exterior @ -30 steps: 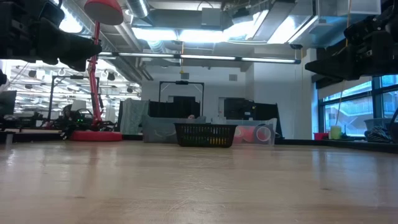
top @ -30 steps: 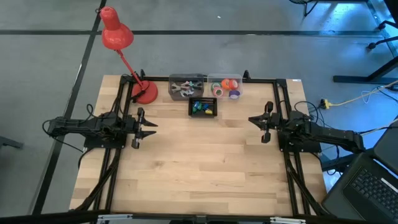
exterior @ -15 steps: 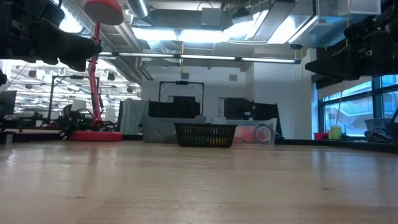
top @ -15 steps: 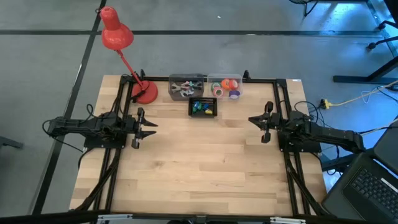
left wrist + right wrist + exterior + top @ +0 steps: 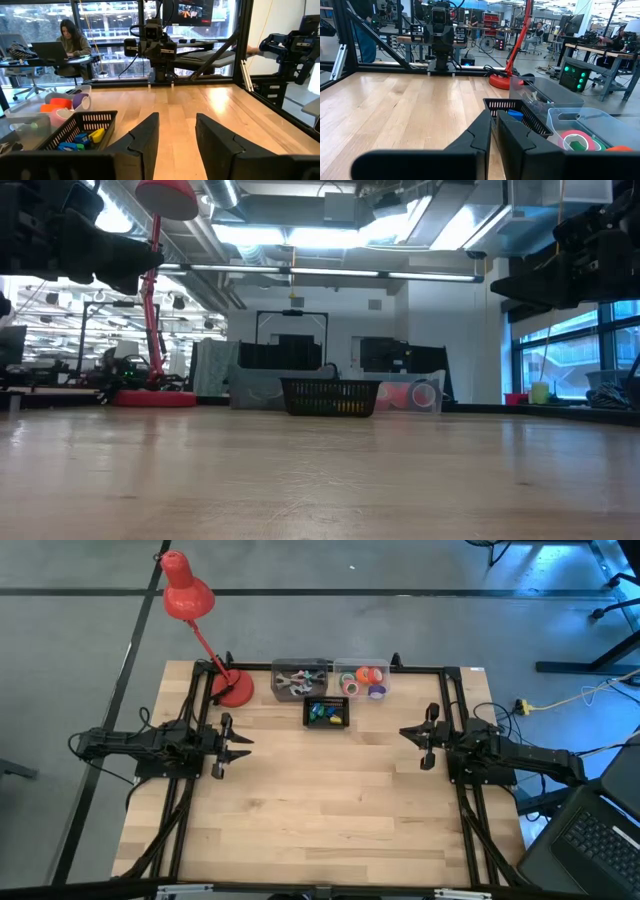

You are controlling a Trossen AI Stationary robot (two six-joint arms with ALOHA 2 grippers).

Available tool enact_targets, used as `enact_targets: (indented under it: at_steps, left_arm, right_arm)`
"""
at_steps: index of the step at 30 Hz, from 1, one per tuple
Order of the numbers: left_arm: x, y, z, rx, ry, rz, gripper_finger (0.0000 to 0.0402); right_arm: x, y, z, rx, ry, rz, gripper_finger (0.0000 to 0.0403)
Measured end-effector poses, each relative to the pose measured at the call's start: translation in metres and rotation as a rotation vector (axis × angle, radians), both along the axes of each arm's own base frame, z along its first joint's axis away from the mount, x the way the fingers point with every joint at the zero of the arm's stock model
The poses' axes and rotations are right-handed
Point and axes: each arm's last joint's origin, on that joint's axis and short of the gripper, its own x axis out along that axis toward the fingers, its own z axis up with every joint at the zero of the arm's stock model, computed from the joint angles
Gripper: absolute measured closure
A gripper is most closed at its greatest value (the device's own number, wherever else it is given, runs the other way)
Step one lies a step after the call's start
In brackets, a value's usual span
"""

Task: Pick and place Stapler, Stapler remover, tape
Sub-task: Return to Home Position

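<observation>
Three containers stand at the table's far edge. A clear bin [image 5: 362,680] holds the tape rolls [image 5: 580,140], red-orange, green and purple. A second clear bin [image 5: 299,680] holds grey metal staple removers. In front of them a black mesh basket [image 5: 327,713] holds small blue, yellow and green staplers [image 5: 80,140]. My left gripper [image 5: 243,741] hovers open over the table's left side, pointing right. My right gripper [image 5: 405,732] hovers shut over the right side, pointing left. Both are above the wood and well short of the bins. In the wrist views the left gripper [image 5: 176,132] shows a wide gap and the right gripper [image 5: 494,127] almost none.
A red desk lamp stands with its base [image 5: 233,688] on the far left corner, its head [image 5: 187,590] leaning out past the far edge. Black frame rails run along both sides. Bare wood [image 5: 320,800] spreads between the arms and toward the near edge. A person sits at a desk [image 5: 72,42] beyond the table.
</observation>
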Motion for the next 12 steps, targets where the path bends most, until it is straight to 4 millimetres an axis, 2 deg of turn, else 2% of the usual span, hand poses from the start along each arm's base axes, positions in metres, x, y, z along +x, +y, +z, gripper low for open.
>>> enact_targets:
  at_steps: [12]
  left_arm:
    - [0.0, 0.0, 0.0, 0.0, 0.0, 0.0, 0.0282]
  right_arm:
    - [0.0, 0.0, 0.0, 0.0, 0.0, 0.0, 0.0369]
